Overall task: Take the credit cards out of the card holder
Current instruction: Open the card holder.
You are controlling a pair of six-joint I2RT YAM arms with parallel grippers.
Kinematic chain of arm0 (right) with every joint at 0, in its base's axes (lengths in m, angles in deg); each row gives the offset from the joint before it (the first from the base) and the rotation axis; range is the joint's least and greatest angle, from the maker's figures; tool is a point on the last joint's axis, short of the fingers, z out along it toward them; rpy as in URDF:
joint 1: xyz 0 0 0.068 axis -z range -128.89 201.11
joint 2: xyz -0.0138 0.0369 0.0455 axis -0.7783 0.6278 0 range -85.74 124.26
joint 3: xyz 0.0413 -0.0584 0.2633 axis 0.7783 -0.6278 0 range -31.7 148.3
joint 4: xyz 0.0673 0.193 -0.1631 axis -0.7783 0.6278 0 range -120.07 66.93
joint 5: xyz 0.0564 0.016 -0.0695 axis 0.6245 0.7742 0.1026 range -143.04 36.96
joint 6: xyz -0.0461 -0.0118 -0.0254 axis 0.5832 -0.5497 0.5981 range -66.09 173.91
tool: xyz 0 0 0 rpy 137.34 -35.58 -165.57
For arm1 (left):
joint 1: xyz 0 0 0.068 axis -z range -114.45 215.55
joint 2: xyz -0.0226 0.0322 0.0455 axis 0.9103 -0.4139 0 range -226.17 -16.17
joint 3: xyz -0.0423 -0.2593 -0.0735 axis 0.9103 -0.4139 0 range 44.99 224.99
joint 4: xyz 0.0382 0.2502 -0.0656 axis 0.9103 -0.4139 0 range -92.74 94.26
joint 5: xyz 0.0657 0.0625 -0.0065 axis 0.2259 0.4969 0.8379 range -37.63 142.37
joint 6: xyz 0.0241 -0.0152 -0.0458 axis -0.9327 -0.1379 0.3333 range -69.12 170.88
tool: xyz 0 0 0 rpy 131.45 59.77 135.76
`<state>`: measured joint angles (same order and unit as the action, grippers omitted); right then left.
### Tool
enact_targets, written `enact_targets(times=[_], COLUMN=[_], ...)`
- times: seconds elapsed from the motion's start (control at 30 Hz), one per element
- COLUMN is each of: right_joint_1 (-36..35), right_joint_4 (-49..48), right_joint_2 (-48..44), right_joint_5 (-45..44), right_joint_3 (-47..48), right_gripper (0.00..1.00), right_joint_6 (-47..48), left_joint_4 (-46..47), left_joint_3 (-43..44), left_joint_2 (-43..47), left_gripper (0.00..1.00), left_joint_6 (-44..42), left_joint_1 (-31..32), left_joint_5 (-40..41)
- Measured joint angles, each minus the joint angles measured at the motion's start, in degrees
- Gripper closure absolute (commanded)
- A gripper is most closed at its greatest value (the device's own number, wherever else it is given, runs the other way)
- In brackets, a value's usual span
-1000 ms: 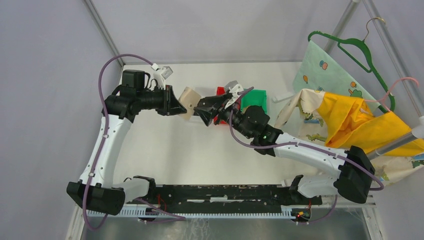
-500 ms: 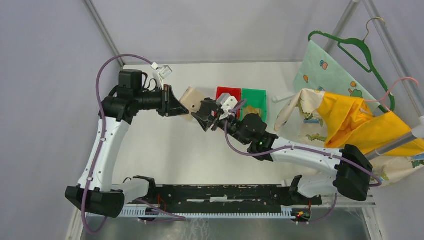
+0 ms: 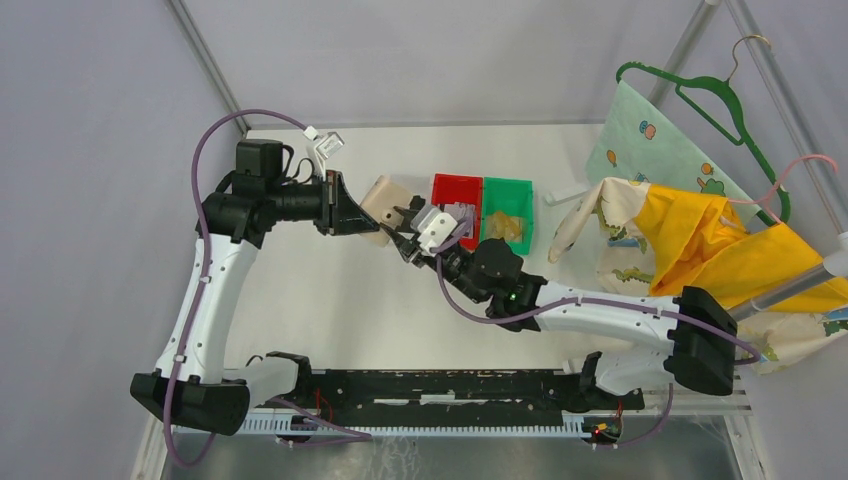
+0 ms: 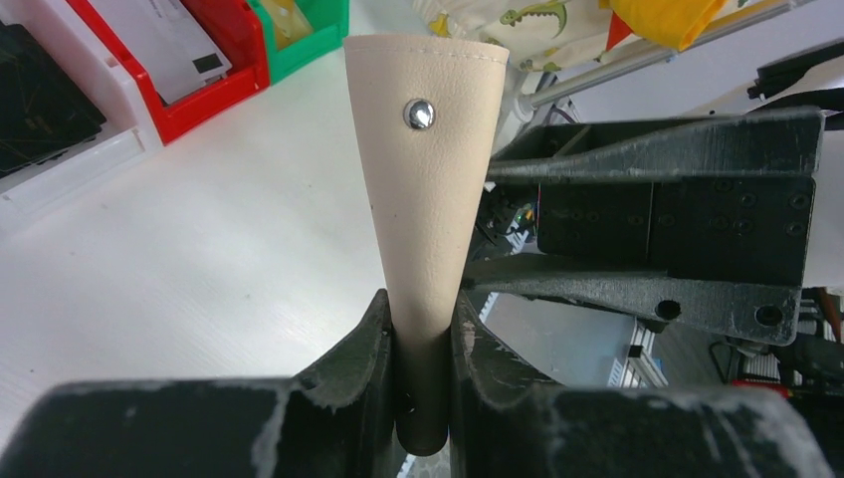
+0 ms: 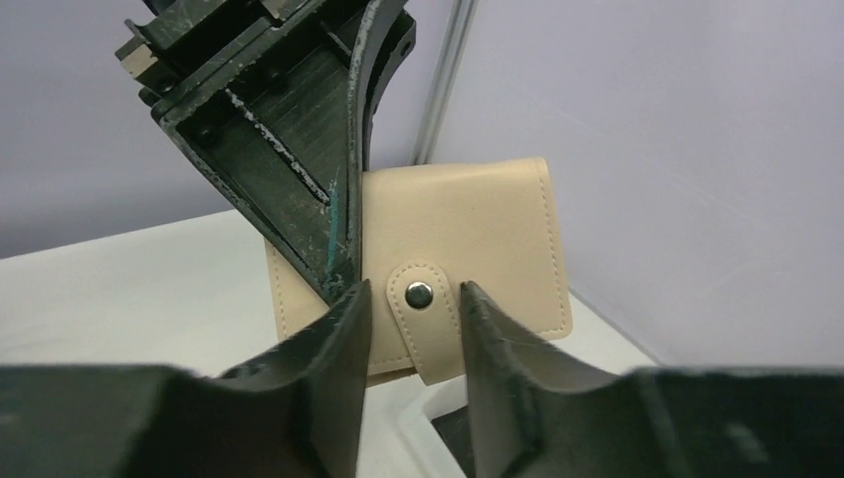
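The card holder [image 3: 381, 196] is a tan wallet held up above the table, closed, with its tab [image 5: 430, 337] snapped by a metal stud [image 4: 419, 114]. My left gripper [image 3: 352, 208] is shut on its left side. My right gripper [image 3: 407, 238] faces the holder's flat side [image 5: 478, 229]. It is open, with its fingers on either side of the tab [image 5: 416, 299] and a thin gap on each side. The credit cards are hidden; none show outside the closed holder.
Behind the grippers stand a red bin [image 3: 455, 186] holding a flat white piece [image 4: 164, 40], a green bin [image 3: 507, 203] with a yellowish lump, and a white bin [image 4: 70, 149] with a black thing. Cloths and hangers [image 3: 700, 230] crowd the right side.
My right gripper has moved left up to the card holder while its jaws narrowed around the tab. The left gripper has kept the holder almost still.
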<state>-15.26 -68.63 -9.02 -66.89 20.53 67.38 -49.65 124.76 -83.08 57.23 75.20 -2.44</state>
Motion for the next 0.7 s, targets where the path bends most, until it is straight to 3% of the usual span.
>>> enact_targets(times=[0.07,0.3,0.4,0.7], right_joint_1=[-1.38,-6.27,-8.35,-13.03], right_joint_4=[-0.09,-2.01,-4.42,-16.35], right_joint_2=[0.22,1.03,1.70,6.73], right_joint_5=[-2.19,-10.67,-14.34,-26.95], right_joint_3=[0.37,1.18,1.22,1.70], right_gripper=[0.73,0.87,1.00,1.00], right_joint_6=[2.38,12.63,17.22,28.55], left_joint_4=[-0.55,-2.82,-3.61,-3.85], left_joint_3=[0.07,1.38,2.25,3.45], left_joint_2=[0.00,-0.04,-0.04,-0.24], left_gripper=[0.98,0.98,0.98,0.98], left_joint_6=[-0.22,-0.85,-0.85,-0.81], left_joint_1=[-0.02,-0.09,-0.09,-0.09], left_joint_5=[-0.90,-2.80,-3.41,-3.80])
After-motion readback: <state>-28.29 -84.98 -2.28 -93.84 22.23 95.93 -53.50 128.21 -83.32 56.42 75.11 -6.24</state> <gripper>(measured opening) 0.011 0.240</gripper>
